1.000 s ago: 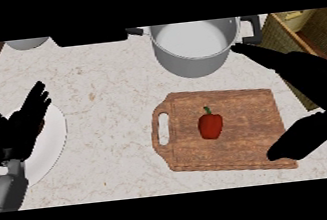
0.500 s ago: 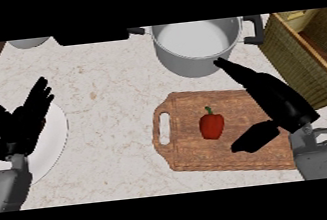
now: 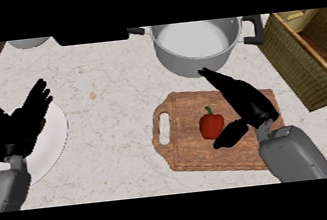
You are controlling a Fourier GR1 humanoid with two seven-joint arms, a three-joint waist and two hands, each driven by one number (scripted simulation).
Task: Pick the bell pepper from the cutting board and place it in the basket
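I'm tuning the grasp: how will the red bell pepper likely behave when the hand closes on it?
The bell pepper looks smooth and rounded, so it may slip or roll on the flat cutting board. It seems small beside the open right hand, so probably light. Its thin green stem looks easy to snap.

Both robot hands open: left robot hand (image 3: 20, 124), right robot hand (image 3: 243, 101).

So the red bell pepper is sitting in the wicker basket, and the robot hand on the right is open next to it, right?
Not quite. The head view shows the red bell pepper on the wooden cutting board, not in the wicker basket at the right edge. The rest holds: the right robot hand is open beside the pepper.
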